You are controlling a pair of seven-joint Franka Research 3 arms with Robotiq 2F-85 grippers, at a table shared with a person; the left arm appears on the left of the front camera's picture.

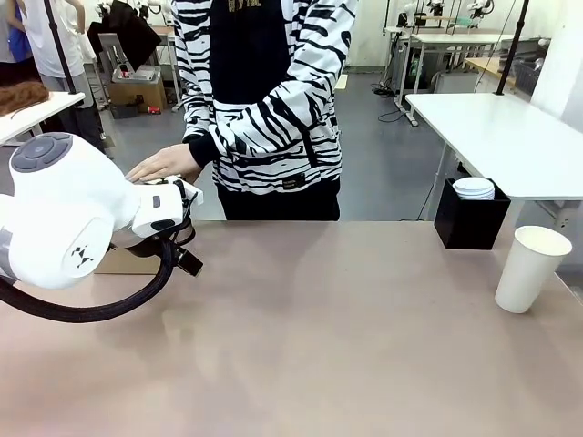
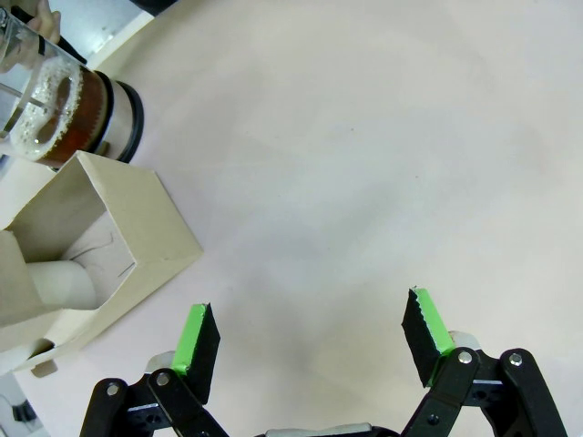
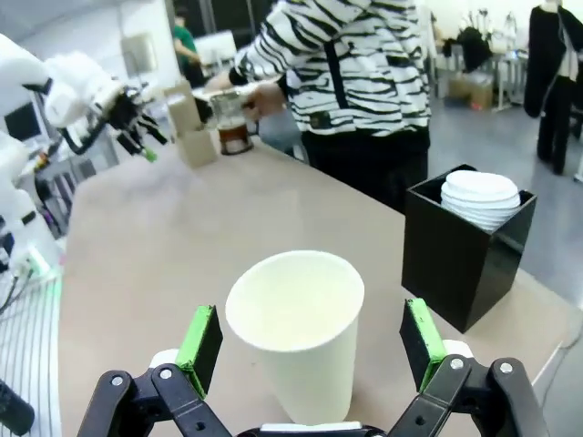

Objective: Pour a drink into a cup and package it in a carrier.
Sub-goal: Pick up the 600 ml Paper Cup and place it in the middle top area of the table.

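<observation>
Now two cups (image 1: 533,269), one carrier (image 2: 146,228), one jug (image 2: 68,109)

Front cam: robot's side, faces the person (image 1: 264,109) across the beige table (image 1: 319,346). L wrist cam: close, looking down. R wrist cam: low, by the tall white paper cup (image 3: 296,337) (also in front view).

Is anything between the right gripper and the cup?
Nothing visible. The cup stands upright straight ahead of the open right gripper, in line with its finger gap; the black lid box sits off to the side.
</observation>
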